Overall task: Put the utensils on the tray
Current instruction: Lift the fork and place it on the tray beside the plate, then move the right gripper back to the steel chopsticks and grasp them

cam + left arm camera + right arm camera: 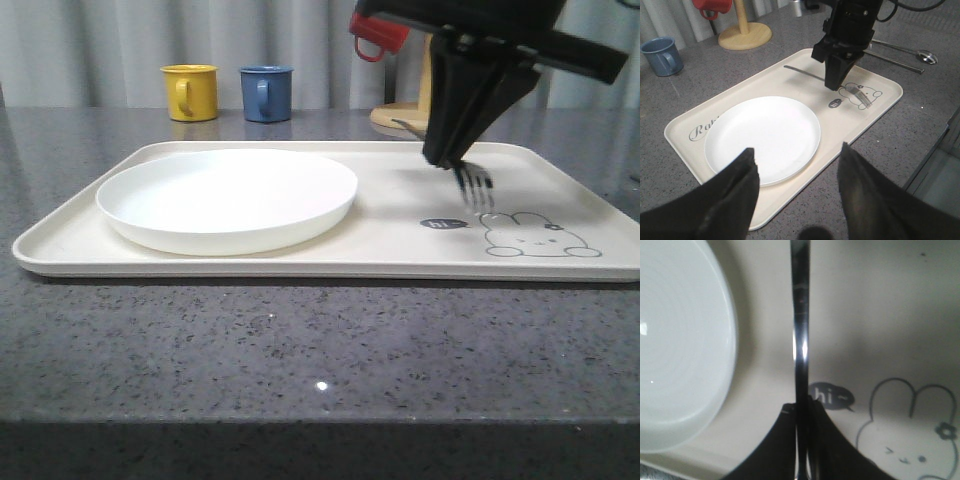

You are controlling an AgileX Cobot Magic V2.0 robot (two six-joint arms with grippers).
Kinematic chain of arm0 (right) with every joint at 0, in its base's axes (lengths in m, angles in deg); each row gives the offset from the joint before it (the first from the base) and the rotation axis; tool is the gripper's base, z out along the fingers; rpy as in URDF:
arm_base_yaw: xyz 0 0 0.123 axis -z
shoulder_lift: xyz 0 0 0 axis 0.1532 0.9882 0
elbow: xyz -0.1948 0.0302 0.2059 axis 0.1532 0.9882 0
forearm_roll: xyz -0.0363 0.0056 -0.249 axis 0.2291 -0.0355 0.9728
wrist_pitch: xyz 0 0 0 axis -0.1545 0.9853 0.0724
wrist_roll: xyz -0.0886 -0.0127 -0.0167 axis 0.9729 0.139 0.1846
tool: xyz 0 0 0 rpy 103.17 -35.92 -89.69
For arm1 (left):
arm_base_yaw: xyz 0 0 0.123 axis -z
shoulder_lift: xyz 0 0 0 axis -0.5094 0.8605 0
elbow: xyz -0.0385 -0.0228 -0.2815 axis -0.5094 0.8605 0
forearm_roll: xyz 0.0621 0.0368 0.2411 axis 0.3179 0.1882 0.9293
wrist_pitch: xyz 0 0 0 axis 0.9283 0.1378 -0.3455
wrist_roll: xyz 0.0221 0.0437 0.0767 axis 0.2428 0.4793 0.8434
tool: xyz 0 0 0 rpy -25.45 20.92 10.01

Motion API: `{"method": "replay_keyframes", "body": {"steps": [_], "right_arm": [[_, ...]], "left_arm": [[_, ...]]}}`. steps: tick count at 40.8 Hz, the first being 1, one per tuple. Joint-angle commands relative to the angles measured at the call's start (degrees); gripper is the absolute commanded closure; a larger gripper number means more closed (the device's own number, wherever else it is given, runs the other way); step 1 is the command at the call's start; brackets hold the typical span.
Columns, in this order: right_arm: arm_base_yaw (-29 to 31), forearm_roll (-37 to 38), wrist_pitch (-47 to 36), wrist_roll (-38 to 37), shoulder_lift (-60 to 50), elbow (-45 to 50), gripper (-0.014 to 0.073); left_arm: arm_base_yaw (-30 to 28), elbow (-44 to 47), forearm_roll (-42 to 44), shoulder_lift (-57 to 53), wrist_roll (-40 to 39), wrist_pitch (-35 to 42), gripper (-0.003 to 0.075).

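My right gripper (445, 155) is shut on the silver fork (476, 185) over the right half of the cream tray (400, 225). The fork's tines point down beside the rabbit drawing, and I cannot tell whether they touch the tray. In the right wrist view the fork's handle (801, 330) runs out from the shut gripper (802, 415) over the tray (880, 315). My left gripper (797, 165) hangs open and holds nothing, above the tray's near edge (790, 80). The chopsticks (892, 59) and spoon (927, 57) lie on the counter beyond the tray's right end.
A round white plate (228, 198) fills the tray's left half. Yellow (190, 92) and blue (266, 93) mugs stand behind the tray. A red mug (378, 38) hangs on a wooden stand (400, 115) at the back right.
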Motion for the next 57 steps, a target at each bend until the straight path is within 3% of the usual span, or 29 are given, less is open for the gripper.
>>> {"method": "replay_keyframes", "body": {"steps": [1, 15, 27, 39, 43, 51, 57], "right_arm": [[-0.5, -1.1, -3.4, -3.0, -0.4, -1.8, 0.0622], [-0.5, -1.3, -5.4, -6.3, 3.0, -1.8, 0.0606], [-0.5, -1.3, -5.9, -6.4, 2.8, -1.8, 0.0338], [-0.5, 0.7, -5.1, -4.1, -1.8, -1.8, 0.0317], [-0.5, 4.0, -1.7, 0.1, -5.2, -1.8, 0.0317], [0.0, 19.0, 5.4, 0.3, -12.5, -0.4, 0.0317], [4.2, 24.2, 6.2, 0.4, -17.0, 3.2, 0.0329]], "left_arm": [[0.5, -1.5, -0.2, 0.1, -0.6, 4.9, 0.0374], [0.5, -1.5, -0.2, 0.1, -0.6, 4.9, 0.0374], [0.5, -1.5, -0.2, 0.1, -0.6, 4.9, 0.0374], [0.5, -1.5, -0.2, 0.1, -0.6, 4.9, 0.0374], [0.5, -1.5, -0.2, 0.1, -0.6, 4.9, 0.0374], [0.5, -1.5, -0.2, 0.1, -0.6, 4.9, 0.0374], [0.5, -1.5, -0.2, 0.1, -0.6, 4.9, 0.0374]]}}
